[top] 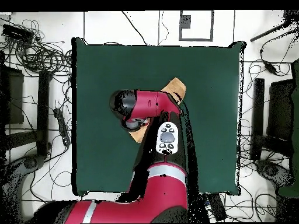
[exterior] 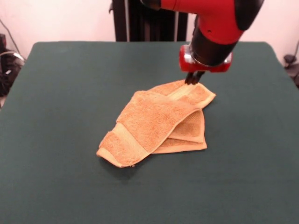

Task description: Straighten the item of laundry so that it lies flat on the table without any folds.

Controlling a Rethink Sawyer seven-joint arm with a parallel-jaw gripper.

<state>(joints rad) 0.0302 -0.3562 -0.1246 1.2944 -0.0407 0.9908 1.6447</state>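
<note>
The towel lies crumpled near the middle of the table, folded over itself in several layers. In the front view a broad upper flap runs diagonally from the far right down to the near left, where a woven band crosses it just before the frayed near corner. Under that flap a second layer shows at the right, its hemmed edge running along the near side, and a third corner sticks out toward the far right with another paler band on it. Only the near left end and the far right corner seem to lie in a single layer.

The gripper is above that far right corner, its dark fingertips close together; whether they pinch the cloth cannot be told. Above them sit the red wrist block and the black and red arm.

In the overhead view the arm covers most of the towel, leaving only a tan corner beyond the wrist and a sliver beside it. The green cloth lies bare around the towel on all sides.
</note>
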